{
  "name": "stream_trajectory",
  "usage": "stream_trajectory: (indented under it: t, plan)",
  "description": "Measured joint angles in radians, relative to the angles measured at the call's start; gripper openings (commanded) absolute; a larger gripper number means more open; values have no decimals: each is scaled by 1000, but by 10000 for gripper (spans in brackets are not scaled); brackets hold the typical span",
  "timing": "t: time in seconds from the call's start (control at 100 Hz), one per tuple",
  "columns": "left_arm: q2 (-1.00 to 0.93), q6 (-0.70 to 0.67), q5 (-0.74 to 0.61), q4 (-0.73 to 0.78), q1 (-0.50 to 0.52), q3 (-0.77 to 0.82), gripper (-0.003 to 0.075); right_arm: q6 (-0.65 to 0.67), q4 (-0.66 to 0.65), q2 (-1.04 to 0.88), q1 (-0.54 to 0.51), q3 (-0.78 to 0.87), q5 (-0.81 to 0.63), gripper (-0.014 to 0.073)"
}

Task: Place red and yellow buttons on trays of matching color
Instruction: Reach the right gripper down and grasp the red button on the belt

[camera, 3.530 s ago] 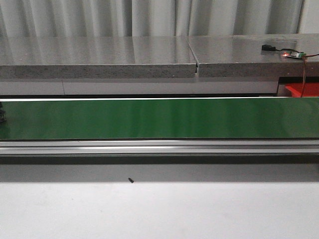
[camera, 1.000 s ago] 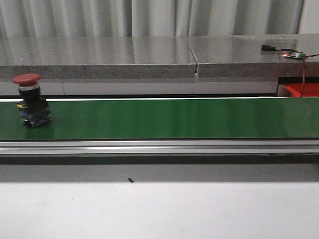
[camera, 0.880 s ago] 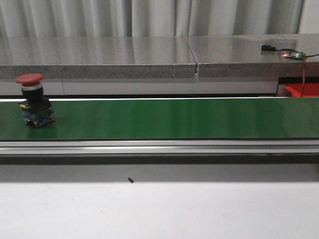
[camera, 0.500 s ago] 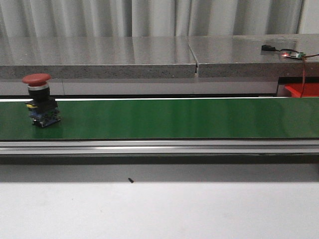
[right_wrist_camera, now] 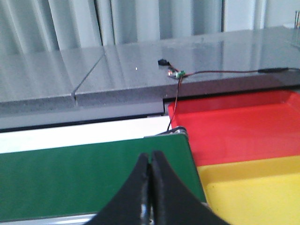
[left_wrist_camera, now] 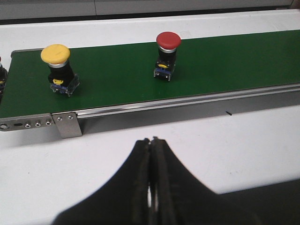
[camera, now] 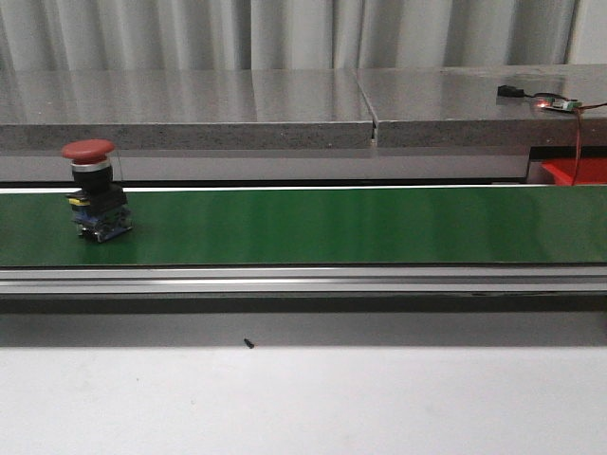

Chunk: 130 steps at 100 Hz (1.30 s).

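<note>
So there's a red button (camera: 94, 190) standing upright on the green belt (camera: 332, 226), way over at the left end in the front view, mushroom cap on top and a black and blue base under it. The left wrist view shows the same red button (left_wrist_camera: 167, 56) plus a yellow button (left_wrist_camera: 58, 69) further along the belt (left_wrist_camera: 117, 75), also upright, well apart from the red one and near the belt's end with the metal bracket (left_wrist_camera: 65, 124). The left hand (left_wrist_camera: 152, 187) is clenched, fingers pressed together with nothing between them, hovering over the white worktop (left_wrist_camera: 211, 154) on the near side of the belt.

The right hand (right_wrist_camera: 151, 192) is pinched closed too, empty, sitting above the other end of the belt (right_wrist_camera: 93, 183). Just beside that end are the red tray (right_wrist_camera: 234, 124) and the yellow tray (right_wrist_camera: 253, 187), touching each other side by side. A little circuit board (right_wrist_camera: 176, 73) with a wire lies on the grey ledge (right_wrist_camera: 117, 70) behind.
</note>
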Motion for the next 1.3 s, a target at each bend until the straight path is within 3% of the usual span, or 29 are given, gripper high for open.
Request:
stream_trajectory:
  t: [0.28,0.66,0.83,1.1,1.3]
  plan:
    - [0,0,2,0,0,0,-19,-33,0,301,28,-232,163,-25]
    - [0,0,2,0,0,0,-19,-75,0,725,300,-580,343,150]
    - [0,0,2,0,0,0,-19,-77,4,903,395,-704,355,271]
    - [0,0,2,0,0,0,-19,-79,27,1074,435,-738,271,267]
    - [0,0,2,2,0,0,-19,-116,32,1177,526,-869,375,321]
